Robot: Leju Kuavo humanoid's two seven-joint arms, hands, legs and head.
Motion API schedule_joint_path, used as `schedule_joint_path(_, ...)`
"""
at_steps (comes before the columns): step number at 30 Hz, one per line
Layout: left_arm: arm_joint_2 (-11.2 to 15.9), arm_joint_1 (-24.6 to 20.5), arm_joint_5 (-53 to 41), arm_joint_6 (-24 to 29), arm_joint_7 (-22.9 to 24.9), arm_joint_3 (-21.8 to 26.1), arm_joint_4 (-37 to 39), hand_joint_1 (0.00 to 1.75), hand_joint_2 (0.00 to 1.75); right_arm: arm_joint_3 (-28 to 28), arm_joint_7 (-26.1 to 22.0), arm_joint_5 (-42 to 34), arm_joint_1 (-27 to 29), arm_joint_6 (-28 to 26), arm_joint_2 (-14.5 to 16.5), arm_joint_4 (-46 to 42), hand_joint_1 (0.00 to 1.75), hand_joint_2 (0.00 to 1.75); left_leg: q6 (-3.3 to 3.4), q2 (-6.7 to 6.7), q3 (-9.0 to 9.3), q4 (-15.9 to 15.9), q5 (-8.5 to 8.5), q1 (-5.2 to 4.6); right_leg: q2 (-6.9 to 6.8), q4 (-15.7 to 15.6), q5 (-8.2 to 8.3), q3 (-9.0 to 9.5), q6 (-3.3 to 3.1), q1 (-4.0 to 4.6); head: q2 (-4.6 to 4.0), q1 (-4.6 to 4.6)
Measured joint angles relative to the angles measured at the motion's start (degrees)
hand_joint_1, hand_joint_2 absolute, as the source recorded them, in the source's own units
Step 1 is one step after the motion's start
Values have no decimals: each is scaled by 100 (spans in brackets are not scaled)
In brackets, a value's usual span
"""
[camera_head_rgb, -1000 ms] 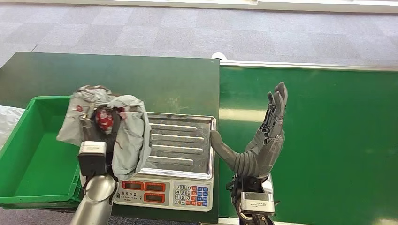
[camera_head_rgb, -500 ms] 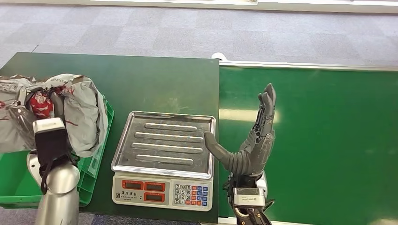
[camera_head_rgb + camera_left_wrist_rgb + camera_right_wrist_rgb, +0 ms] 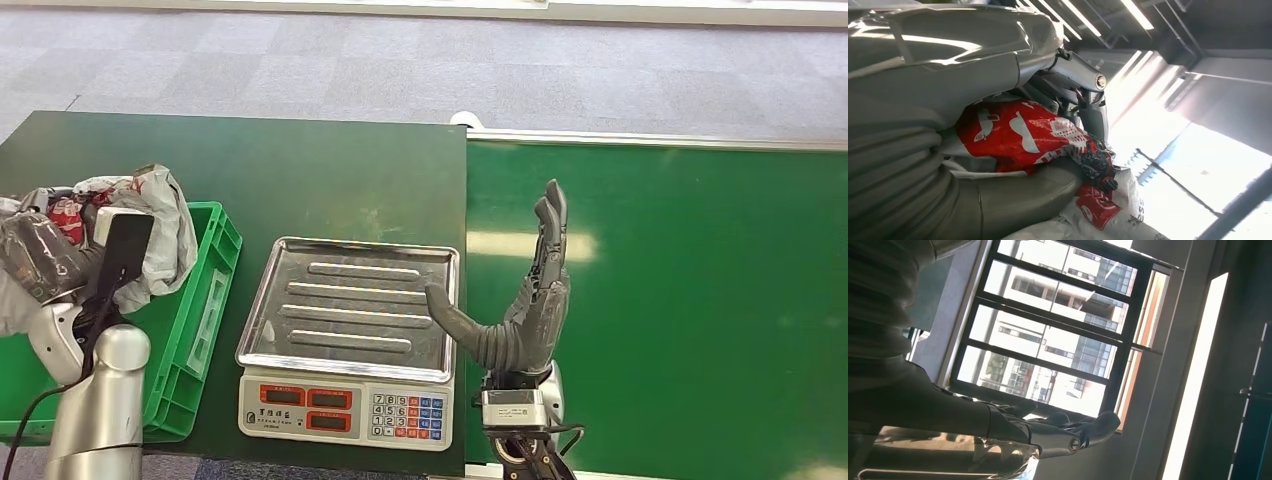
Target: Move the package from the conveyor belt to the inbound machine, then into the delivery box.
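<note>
Left hand (image 3: 45, 262) grips the grey package (image 3: 150, 235) over the green delivery box (image 3: 200, 300). The left wrist view adds its red-printed plastic (image 3: 1018, 135), apparently wedged under the thumb. Right hand (image 3: 525, 300) empty, fingers straight, thumb over the scale (image 3: 350, 310).

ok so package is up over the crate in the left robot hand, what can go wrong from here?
1. The package hangs near the green crate's right rim; loose plastic may drape over the wall rather than drop inside.
2. The left robot hand is buried in crumpled bag film, so it could snag on the fingers at release.
3. The right robot hand stands open with its thumb over the scale's tray, and may disturb it.
</note>
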Motion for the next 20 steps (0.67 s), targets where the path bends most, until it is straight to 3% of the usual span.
schedule_joint_path(1,4,-13,-225,-20,192,51,73,13,175,2,21,20,4,10,4,12,0,175,0,1,0,0,0,0,0,0,0,0,0,0,0,1)
schedule_joint_path(2,4,-19,-373,-53,338,99,135,0,175,3,37,38,11,20,10,25,0,175,0,1,0,0,0,0,0,0,0,-1,0,0,0,1)
schedule_joint_path(10,-16,-38,-873,-29,727,316,366,0,175,17,90,170,32,43,35,151,0,175,0,0,-3,0,0,0,0,0,0,-2,0,0,0,1)
schedule_joint_path(20,-172,-3,-823,29,253,586,77,0,175,53,126,192,31,80,80,309,0,175,0,-3,-3,0,0,0,-1,0,0,-1,0,0,0,1)
